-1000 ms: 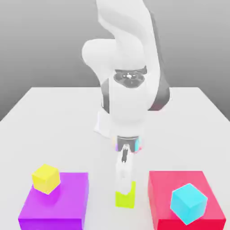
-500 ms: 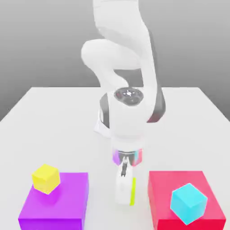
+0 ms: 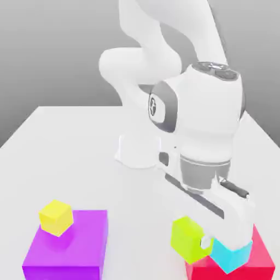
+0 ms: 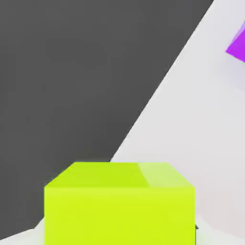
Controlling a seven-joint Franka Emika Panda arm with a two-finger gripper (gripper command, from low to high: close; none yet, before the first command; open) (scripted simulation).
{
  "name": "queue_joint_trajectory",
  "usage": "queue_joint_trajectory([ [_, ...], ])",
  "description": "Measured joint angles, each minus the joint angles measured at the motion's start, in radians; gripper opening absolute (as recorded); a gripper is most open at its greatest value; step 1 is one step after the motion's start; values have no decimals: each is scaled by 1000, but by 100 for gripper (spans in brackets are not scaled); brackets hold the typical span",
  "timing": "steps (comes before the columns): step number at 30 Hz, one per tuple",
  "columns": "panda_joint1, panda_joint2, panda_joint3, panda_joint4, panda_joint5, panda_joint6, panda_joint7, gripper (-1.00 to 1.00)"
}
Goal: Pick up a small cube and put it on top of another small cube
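Note:
The small lime cube [image 3: 188, 238] hangs above the table, level with the red block's top, and my gripper [image 3: 204, 241] is shut on it with the hand pointing down. Just to the exterior view's right of it, the cyan cube [image 3: 232, 256] sits on the red flat block [image 3: 264, 256], its upper part hidden behind my hand. The two cubes are side by side and very close; I cannot tell whether they touch. In the hand view the lime cube [image 4: 119, 206] is close up, with the white table [image 4: 191, 119] behind it.
A yellow small cube [image 3: 56, 217] rests on a purple flat block [image 3: 76, 251] at the exterior view's front left; the purple block [image 4: 238, 42] shows again in the hand view. The arm's white base [image 3: 136, 150] stands mid-table. The white table [image 3: 65, 147] stretches behind.
The gripper shut on the lime cube at the table's front middle, lifted it, and the hand swung to the exterior view's right, turning about the vertical beside the cyan cube.

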Motion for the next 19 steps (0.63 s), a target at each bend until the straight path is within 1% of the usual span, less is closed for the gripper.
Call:
queue_joint_trajectory([
  [4,48,60,73,94,-34,-67,-175,-100],
  [9,110,125,170,198,-52,-145,-393,-100],
  [10,126,138,194,202,-46,-157,-419,-100],
  [11,147,152,223,183,-26,-166,-422,-100],
  [13,184,208,218,172,-47,-135,-398,-100],
  [15,221,277,181,173,-97,-81,-363,-100],
  [16,234,295,167,174,-107,-65,-356,100],
  [19,234,295,167,174,-107,-65,-356,100],
])
